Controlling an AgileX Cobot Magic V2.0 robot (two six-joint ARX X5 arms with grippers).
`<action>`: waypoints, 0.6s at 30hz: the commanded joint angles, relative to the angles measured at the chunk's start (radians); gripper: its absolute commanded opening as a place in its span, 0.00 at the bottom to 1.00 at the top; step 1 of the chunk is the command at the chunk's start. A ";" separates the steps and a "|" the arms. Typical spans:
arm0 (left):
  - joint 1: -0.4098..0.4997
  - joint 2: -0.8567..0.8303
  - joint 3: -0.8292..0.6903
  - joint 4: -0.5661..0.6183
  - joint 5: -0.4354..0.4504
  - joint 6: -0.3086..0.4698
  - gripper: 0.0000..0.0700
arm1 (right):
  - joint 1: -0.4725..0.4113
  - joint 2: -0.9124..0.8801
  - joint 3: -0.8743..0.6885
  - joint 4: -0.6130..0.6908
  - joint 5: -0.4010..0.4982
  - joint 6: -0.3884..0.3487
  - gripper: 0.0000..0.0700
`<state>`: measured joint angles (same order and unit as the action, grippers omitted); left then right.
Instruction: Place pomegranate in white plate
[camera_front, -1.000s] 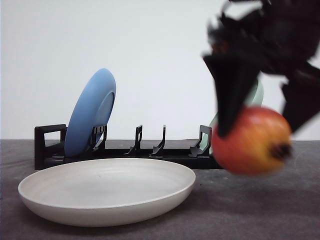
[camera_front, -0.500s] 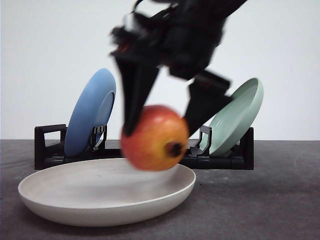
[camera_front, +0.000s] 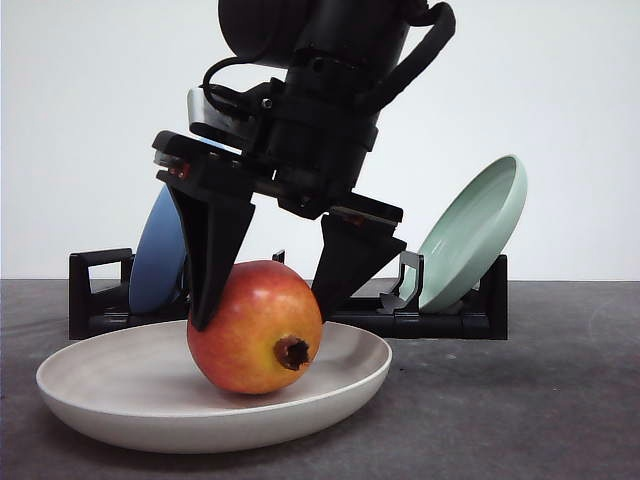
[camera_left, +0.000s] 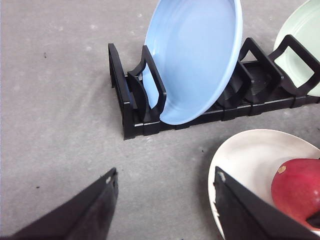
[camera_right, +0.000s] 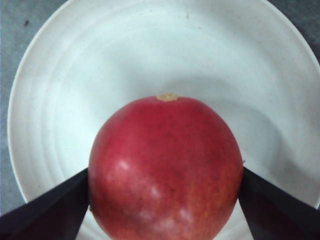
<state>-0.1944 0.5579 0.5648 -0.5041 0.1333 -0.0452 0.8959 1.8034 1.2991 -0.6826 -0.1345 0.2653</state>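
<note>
Pomegranate (camera_front: 255, 328) | crown toward camera | in white plate (camera_front: 120, 400) | right hand (camera_front: 268, 300) gripping it

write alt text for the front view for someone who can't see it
The right gripper holds a red-orange pomegranate that sits in a white plate on a dark table. Behind, a black rack holds a blue plate and a pale green plate on edge.
</note>
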 joint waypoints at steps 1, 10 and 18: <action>-0.003 0.005 0.006 0.011 -0.002 0.006 0.51 | 0.013 0.020 0.025 0.010 0.002 -0.011 0.72; -0.003 0.005 0.006 0.019 -0.002 0.007 0.51 | 0.014 0.020 0.025 0.029 0.004 -0.009 0.92; -0.003 0.005 0.006 0.019 -0.002 0.007 0.51 | 0.016 -0.021 0.024 0.024 0.043 -0.028 0.93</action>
<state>-0.1944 0.5579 0.5648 -0.4965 0.1333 -0.0452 0.8974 1.7980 1.2995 -0.6640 -0.1130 0.2580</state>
